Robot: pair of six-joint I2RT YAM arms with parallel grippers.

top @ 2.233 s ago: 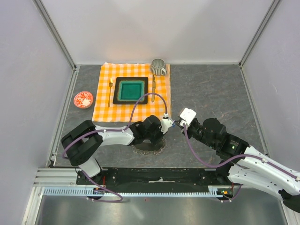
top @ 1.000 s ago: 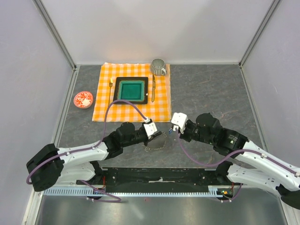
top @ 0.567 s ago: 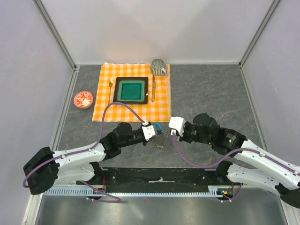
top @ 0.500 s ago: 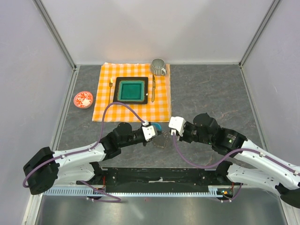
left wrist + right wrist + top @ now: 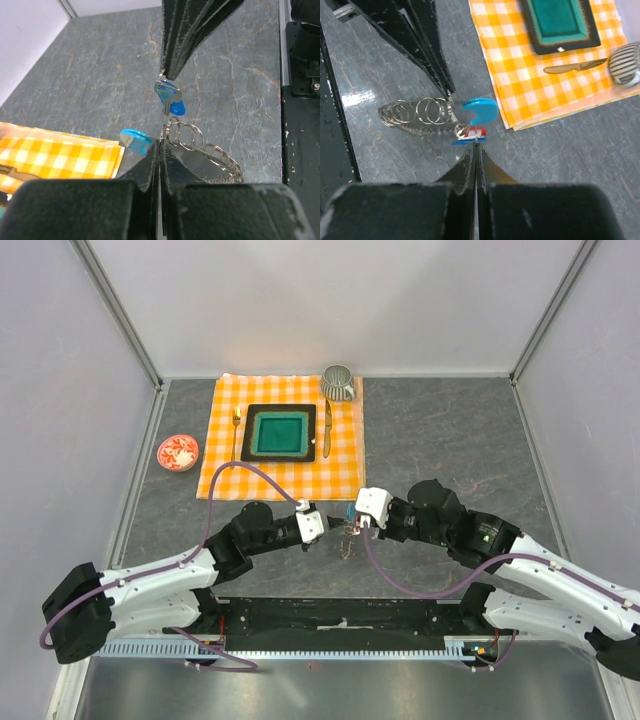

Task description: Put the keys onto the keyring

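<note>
The keyring (image 5: 347, 543), a silvery coil of wire loops, hangs well above the grey table between my two grippers. My left gripper (image 5: 325, 528) is shut on one end of it; the left wrist view shows the coil (image 5: 221, 157) starting at my shut fingertips (image 5: 161, 142). My right gripper (image 5: 351, 524) is shut on a small key with red and blue heads (image 5: 472, 133), which is at the same end of the coil. The curved bright-blue tag (image 5: 481, 111) hangs beside it and also shows in the left wrist view (image 5: 135, 140). The two grippers point tip to tip, very close.
An orange checked cloth (image 5: 225, 470) lies at the back with a green square plate (image 5: 279, 432), a gold fork (image 5: 236, 435), a gold knife (image 5: 327, 425) and a striped cup (image 5: 338, 382). A red patterned dish (image 5: 178, 452) sits left. A black rail (image 5: 340, 615) runs along the near edge.
The left gripper has risen and the right gripper has stayed at about the same height. The keyring, lying flat before, is now lifted and held between them.
</note>
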